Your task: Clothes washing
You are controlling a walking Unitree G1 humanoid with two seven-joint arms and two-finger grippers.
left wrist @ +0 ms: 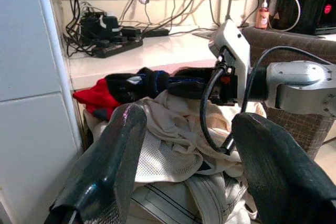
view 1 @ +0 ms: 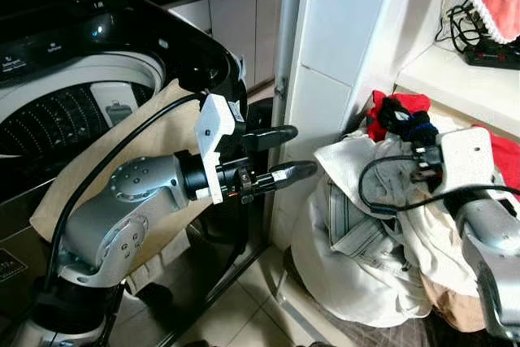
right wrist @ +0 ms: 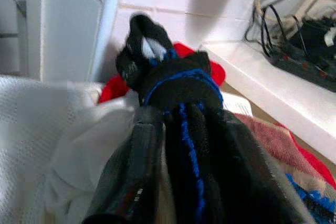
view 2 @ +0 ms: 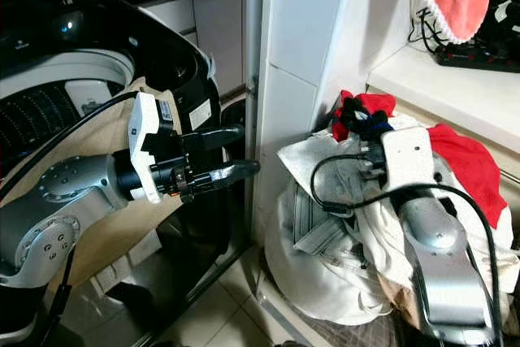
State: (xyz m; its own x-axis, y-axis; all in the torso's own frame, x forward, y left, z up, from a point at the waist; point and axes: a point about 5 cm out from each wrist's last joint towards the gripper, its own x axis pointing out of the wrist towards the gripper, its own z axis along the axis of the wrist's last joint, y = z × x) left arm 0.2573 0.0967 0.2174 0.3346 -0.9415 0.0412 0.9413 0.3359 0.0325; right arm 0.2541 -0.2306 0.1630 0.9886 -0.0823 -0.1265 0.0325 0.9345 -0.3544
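Black cloth with blue stitching, the sock (right wrist: 181, 85), is pinched between the fingers of my right end effector (right wrist: 184, 145), which is clamped on it at the top of the laundry pile (view 1: 366, 241). The pile sits on the floor against the white wall, just beside the washer (view 1: 73, 95), with a red garment (view 1: 398, 107) tucked at its back edge under the shelf (view 1: 455, 79).

My left end effector (view 1: 280, 156) hangs between the washer's front corner and the pile, its fingers apart and holding nothing, pointing toward the laundry. A tan cloth (view 1: 106, 168) drapes over the washer's front edge beneath that arm.

I judge the step in hand to be lifting this sock free and carrying it to the drum. To do it well I should raise it straight up until it clears the white mesh fabric (left wrist: 163, 163) below, so nothing else is dragged along. Then I should swing it wide of the left arm and its cable, cross over the washer's rim, and let go only once the sock hangs above the tub opening, not over the tan cloth.
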